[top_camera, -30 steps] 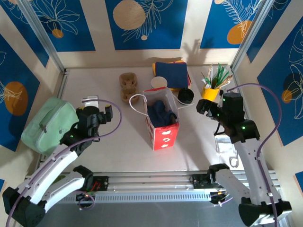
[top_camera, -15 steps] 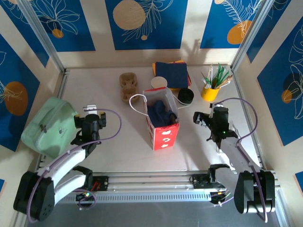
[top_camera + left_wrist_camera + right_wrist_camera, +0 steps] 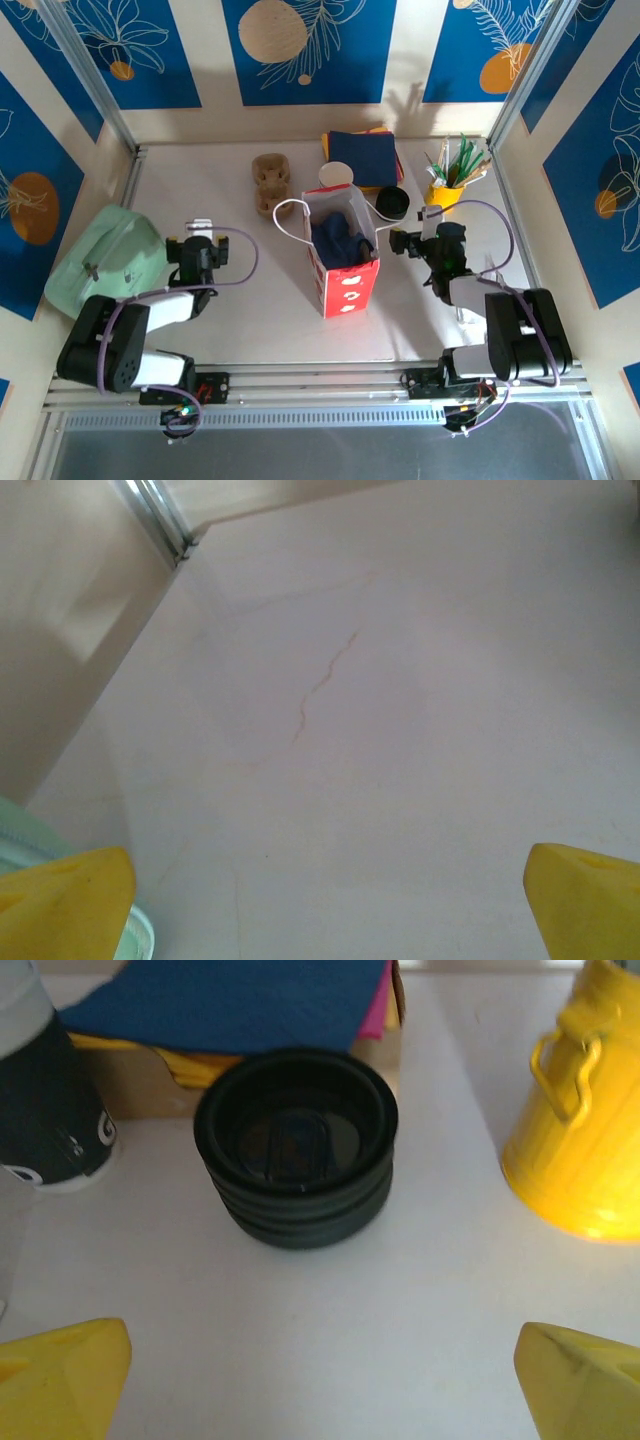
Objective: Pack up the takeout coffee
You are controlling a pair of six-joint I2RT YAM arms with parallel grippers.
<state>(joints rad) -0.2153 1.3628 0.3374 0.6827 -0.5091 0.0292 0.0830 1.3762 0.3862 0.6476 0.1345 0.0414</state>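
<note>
The takeout coffee is at the back by the blue napkins. A red and white paper bag point(image 3: 343, 252) stands open mid-table with something dark blue inside. My left gripper point(image 3: 200, 236) is low over the table to the bag's left, open, with nothing but bare tabletop between its yellow fingertips point(image 3: 70, 900). To the bag's right my right gripper point(image 3: 409, 236) is also open and empty. It faces a stack of black lids point(image 3: 296, 1158), which sits a short way beyond its fingertips point(image 3: 62, 1375).
A mint-green pouch point(image 3: 98, 258) lies at the left edge. At the back are a brown cup carrier point(image 3: 270, 184), a dark white-rimmed cup point(image 3: 338, 175), blue napkins point(image 3: 362, 158) and a yellow bucket point(image 3: 444, 193) of utensils. The bucket point(image 3: 575, 1130) stands right of the lids.
Both arms have folded back and come down low over the table. The right gripper moved left toward the black lids; the left gripper shifted slightly toward the near edge. Both stayed open.
</note>
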